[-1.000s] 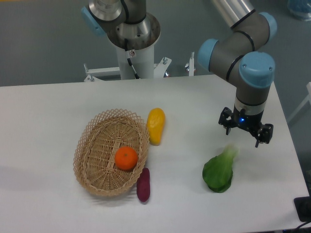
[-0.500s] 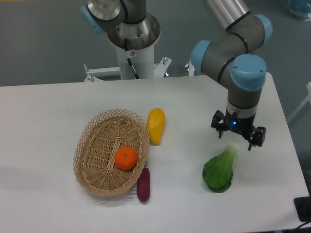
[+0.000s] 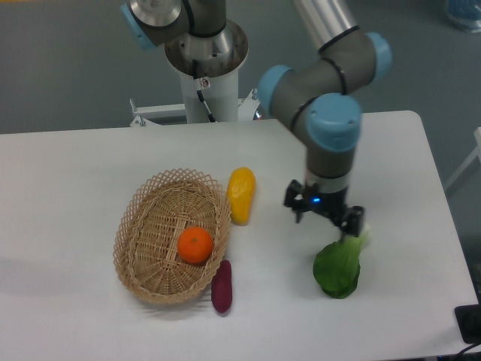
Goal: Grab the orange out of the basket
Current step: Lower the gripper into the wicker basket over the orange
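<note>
The orange is small, round and bright orange. It lies inside the tan wicker basket at the left of the table, toward the basket's right side. My gripper hangs well to the right of the basket, above the table and just over the top of a green leafy vegetable. Its fingers stand apart and hold nothing.
A yellow mango-like fruit lies just right of the basket's rim. A purple sweet potato lies at the basket's lower right. A green leafy vegetable lies under the gripper. The robot base stands behind the table.
The arm has swung left, carrying the gripper from the table's right side toward the middle, closer to the basket. The objects have not moved.
</note>
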You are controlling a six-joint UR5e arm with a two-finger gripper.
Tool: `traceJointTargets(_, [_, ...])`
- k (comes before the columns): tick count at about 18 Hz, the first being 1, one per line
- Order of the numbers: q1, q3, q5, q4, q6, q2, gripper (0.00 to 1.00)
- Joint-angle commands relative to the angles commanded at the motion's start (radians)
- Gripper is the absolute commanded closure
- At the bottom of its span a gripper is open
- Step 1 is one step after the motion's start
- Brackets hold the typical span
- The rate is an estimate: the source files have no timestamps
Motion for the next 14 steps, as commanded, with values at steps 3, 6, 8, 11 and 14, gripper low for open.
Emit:
traceJointTargets(3, [-0.057, -0.058, -0.009, 0.035, 0.053, 0.014, 0.00])
traceJointTargets(6, [-0.129, -0.075, -0.009, 0.052, 0.097, 0.015, 0.00])
traceJointTargets(8, [-0.153, -0.074, -0.009, 0.075, 0.141, 0.009, 0.00])
traceJointTargets(11, [-0.201, -0.089, -0.009, 0.087, 0.153, 0.002, 0.00])
traceJointTargets(14, [-0.252, -0.101, -0.008, 0.101, 0.182, -0.003, 0.00])
